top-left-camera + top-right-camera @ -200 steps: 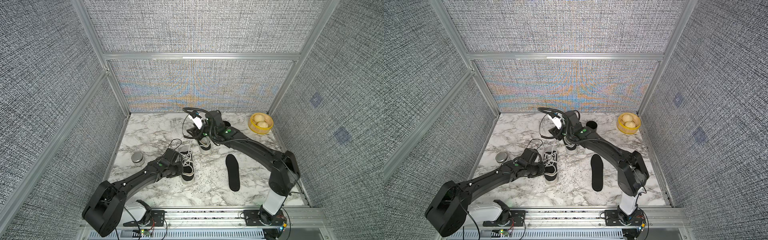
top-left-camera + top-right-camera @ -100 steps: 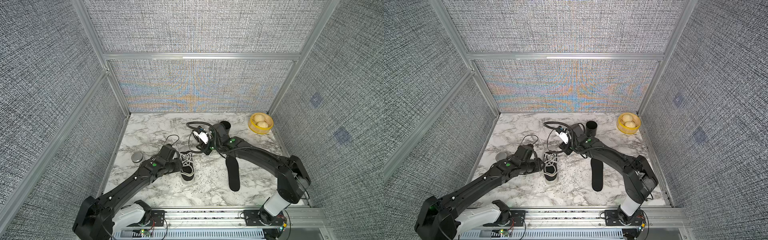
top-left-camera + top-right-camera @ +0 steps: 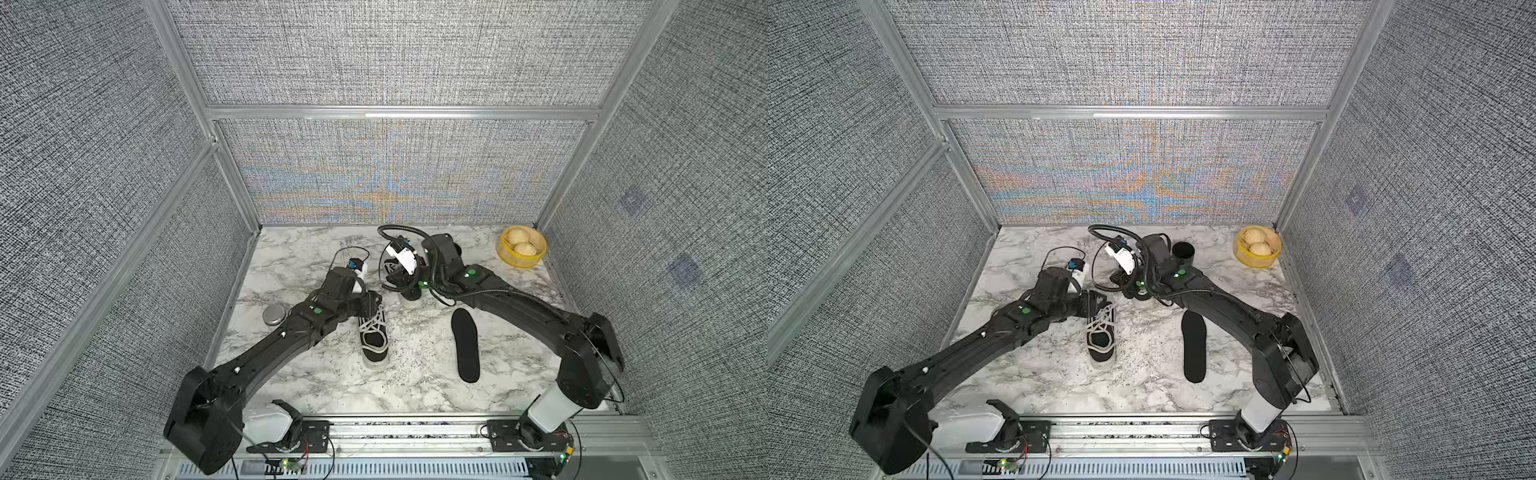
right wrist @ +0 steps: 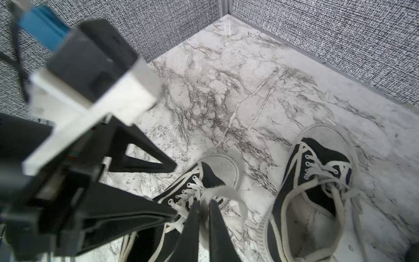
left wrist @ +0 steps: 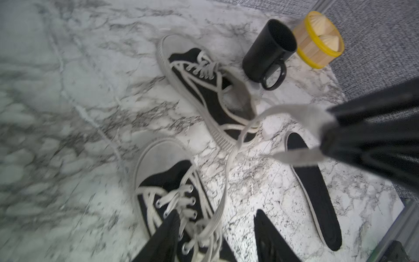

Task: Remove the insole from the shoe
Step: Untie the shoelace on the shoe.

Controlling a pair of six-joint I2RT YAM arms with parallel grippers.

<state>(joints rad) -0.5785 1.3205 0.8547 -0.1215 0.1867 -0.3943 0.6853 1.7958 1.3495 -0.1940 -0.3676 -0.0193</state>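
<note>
Two black canvas shoes with white laces stand on the marble. The near shoe (image 3: 375, 345) (image 5: 163, 181) lies under my left gripper (image 3: 371, 301) (image 5: 216, 215), which is open, its fingers (image 5: 163, 238) astride the laces; the shoe's mouth is hidden. My right gripper (image 3: 394, 276) (image 4: 204, 217) is shut on a white shoelace (image 5: 292, 111) that runs down to the near shoe. The far shoe (image 5: 199, 86) (image 4: 317, 181) shows a pale bare inside. A black insole (image 3: 465, 353) (image 5: 315, 192) lies flat on the marble to the right of both shoes.
A black mug (image 3: 1183, 251) (image 5: 269, 50) stands behind the far shoe. A yellow-rimmed bowl (image 3: 521, 249) with two pale balls sits in the back right corner. A small metal disc (image 3: 274, 314) lies by the left wall. Grey fabric walls close in three sides.
My left gripper has opened over the near shoe. My right gripper has shut on the lace and swung forward, then back over the far shoe.
</note>
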